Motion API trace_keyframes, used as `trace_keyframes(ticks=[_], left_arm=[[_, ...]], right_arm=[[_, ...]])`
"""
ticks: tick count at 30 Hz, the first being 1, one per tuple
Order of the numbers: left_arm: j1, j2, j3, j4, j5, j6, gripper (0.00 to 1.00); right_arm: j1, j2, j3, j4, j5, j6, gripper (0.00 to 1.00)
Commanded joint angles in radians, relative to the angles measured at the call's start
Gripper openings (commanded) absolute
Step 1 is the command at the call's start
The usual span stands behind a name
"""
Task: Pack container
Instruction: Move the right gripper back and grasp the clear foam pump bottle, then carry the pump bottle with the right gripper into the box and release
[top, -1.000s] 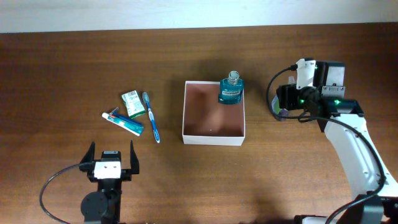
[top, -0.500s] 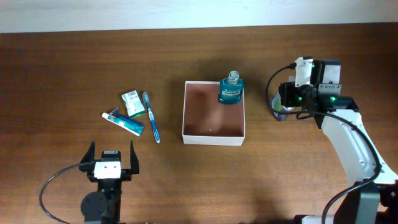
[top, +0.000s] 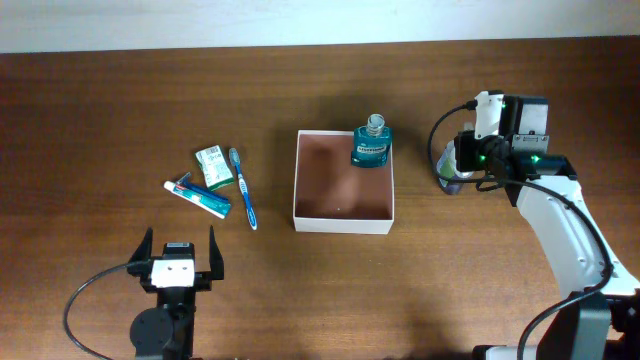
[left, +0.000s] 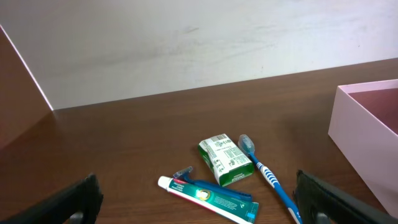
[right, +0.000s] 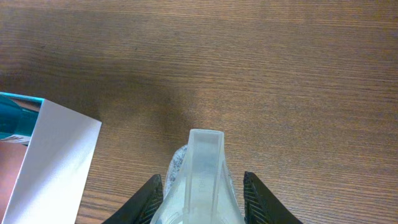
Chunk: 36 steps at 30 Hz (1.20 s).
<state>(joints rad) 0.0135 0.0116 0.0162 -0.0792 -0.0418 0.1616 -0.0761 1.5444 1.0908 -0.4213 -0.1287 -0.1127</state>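
**Overhead:** The container (top: 343, 224) is seen near the centre of the brown worktop (top: 120, 100). It is open-topped, w/ thin white walls and a reddish-brown inside. A blue mouthwash bottle (top: 371, 146) is stood upright in its far R corner, close against the walls. Well apart to the L of the container, four toiletries are grouped:
- a green-white packet (top: 213, 167)
- a blue toothbrush (top: 243, 187), just beside the packet on its R
- a toothpaste tube (top: 198, 196), laid at an angle on the packet's near side
- a blue razor, btw the packet and the tube

The L gripper (top: 179, 240) is placed at the near edge, its jaws spread wide w/ nothing held. The R gripper (top: 455, 165) is found R of the container, near its wall but apart from it. A pale translucent bottle (top: 449, 183) is partly covered by it.

**L wrist:** Both dark fingers (left: 74, 199) are seen at the bottom corners, far apart. The packet, razor, tube and toothbrush are lying on the worktop ahead, btw the fingers and the pale back wall (left: 186, 43). One pinkish side of the container is caught at the R edge.

**R wrist:** The translucent bottle is seen end-on, flanked closely on both sides by the fingers (right: 142, 200). The jaws are closing onto it. A white corner of the container is visible at lower L, w/ a sliver of the blue bottle above it. Whether the translucent bottle is lifted off the wood cannot be told.
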Motion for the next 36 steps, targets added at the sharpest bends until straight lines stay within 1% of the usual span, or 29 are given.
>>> trace_keyframes(ticks=[1, 2, 3, 6, 13, 18, 20, 22, 24, 28, 31, 33, 36], left_arm=[[0.002, -0.006, -0.007, 0.002, -0.007, 0.013, 0.99], [0.002, -0.006, -0.007, 0.002, -0.007, 0.013, 0.99], [0.002, -0.006, -0.007, 0.002, -0.007, 0.013, 0.99], [0.002, -0.006, -0.007, 0.002, -0.007, 0.013, 0.99], [0.002, -0.006, -0.007, 0.002, -0.007, 0.013, 1.0], [0.002, -0.006, -0.007, 0.002, -0.007, 0.013, 0.99], [0.002, -0.006, -0.007, 0.002, -0.007, 0.013, 0.99], [0.002, -0.006, -0.007, 0.002, -0.007, 0.013, 0.99], [0.002, -0.006, -0.007, 0.002, -0.007, 0.013, 0.99], [0.002, -0.006, -0.007, 0.002, -0.007, 0.013, 0.99], [0.002, -0.006, -0.007, 0.002, -0.007, 0.013, 0.99], [0.002, -0.006, -0.007, 0.002, -0.007, 0.013, 1.0], [0.002, -0.006, -0.007, 0.002, -0.007, 0.013, 0.99]], right_arm=[[-0.004, 0.004, 0.019, 0.002, 0.01, -0.002, 0.36], [-0.004, 0.004, 0.023, 0.0, 0.01, -0.002, 0.36], [-0.004, 0.003, 0.027, -0.002, 0.01, -0.002, 0.32], [-0.004, -0.001, 0.028, -0.001, 0.01, -0.002, 0.27], [-0.003, -0.017, 0.049, -0.024, 0.01, -0.002, 0.27], [-0.002, -0.069, 0.146, -0.136, 0.011, 0.004, 0.26], [0.002, -0.096, 0.212, -0.217, 0.038, 0.061, 0.25], [0.023, -0.116, 0.267, -0.288, 0.067, 0.077, 0.25], [0.059, -0.131, 0.312, -0.346, 0.104, 0.106, 0.25], [0.198, -0.145, 0.395, -0.455, 0.231, 0.207, 0.25], [0.304, -0.145, 0.412, -0.472, 0.299, 0.286, 0.25], [0.39, -0.144, 0.412, -0.473, 0.386, 0.368, 0.25], [0.456, -0.142, 0.412, -0.47, 0.461, 0.428, 0.25]])
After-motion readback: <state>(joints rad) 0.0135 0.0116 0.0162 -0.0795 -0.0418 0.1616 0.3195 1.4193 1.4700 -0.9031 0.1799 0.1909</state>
